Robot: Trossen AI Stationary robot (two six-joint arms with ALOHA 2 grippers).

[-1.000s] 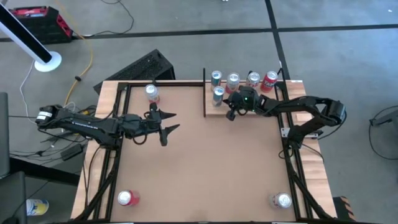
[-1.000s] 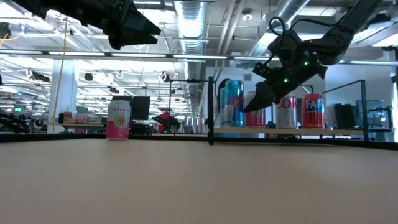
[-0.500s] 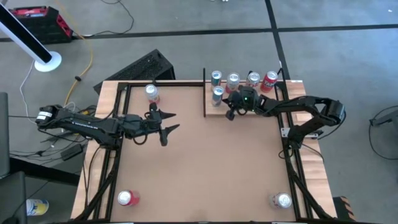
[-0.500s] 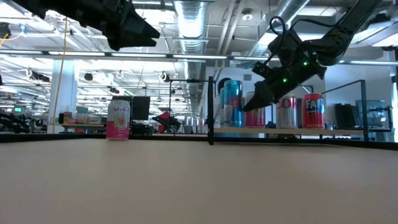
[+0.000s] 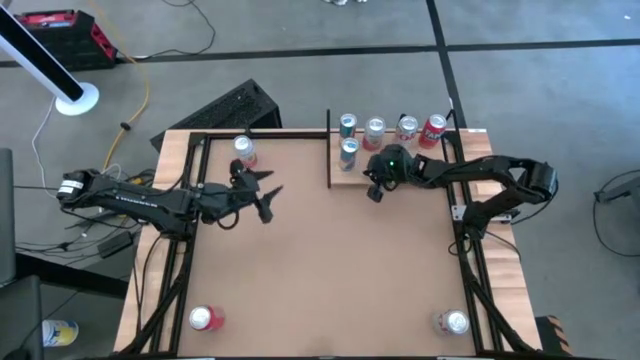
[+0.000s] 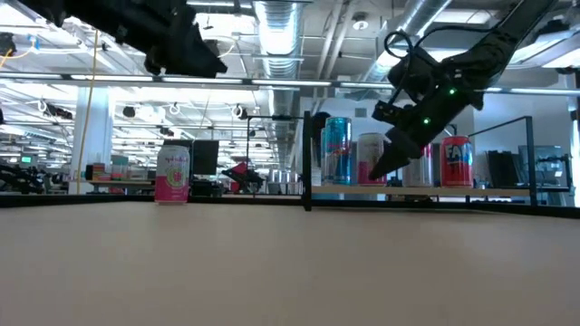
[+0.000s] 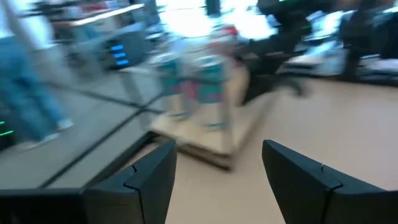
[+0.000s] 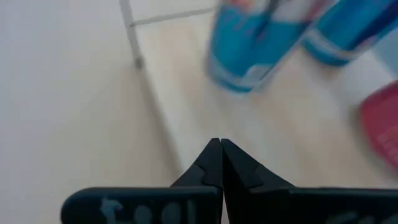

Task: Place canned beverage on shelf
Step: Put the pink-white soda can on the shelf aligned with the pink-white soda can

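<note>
The shelf (image 5: 392, 176) is a pale plank panel at the table's far right. Several cans stand on it: two blue (image 5: 348, 150) (image 5: 347, 123), one silver (image 5: 374, 127) and two red (image 5: 432, 130). My right gripper (image 5: 375, 196) hangs shut over the shelf's near edge, slanting down, just clear of the blue can (image 8: 249, 50). Its shut tips (image 8: 216, 144) show above the plank (image 8: 280, 124). My left gripper (image 5: 270, 184) is open and empty, held high over the table's left half, near a pink can (image 5: 243, 148) that stands on the table.
Two more cans stand by the table's near edge, a red one at the left (image 5: 205, 318) and a silver one at the right (image 5: 453, 322). A black post (image 5: 328, 150) edges the shelf's left side. The brown tabletop (image 5: 320, 270) lies between the arms.
My right gripper, still shut, has tipped further down and drawn a little toward the table's near edge, away from the cans. My left gripper has turned at the wrist, its open fingers swinging a little toward the far edge; the arm itself stayed in place.
</note>
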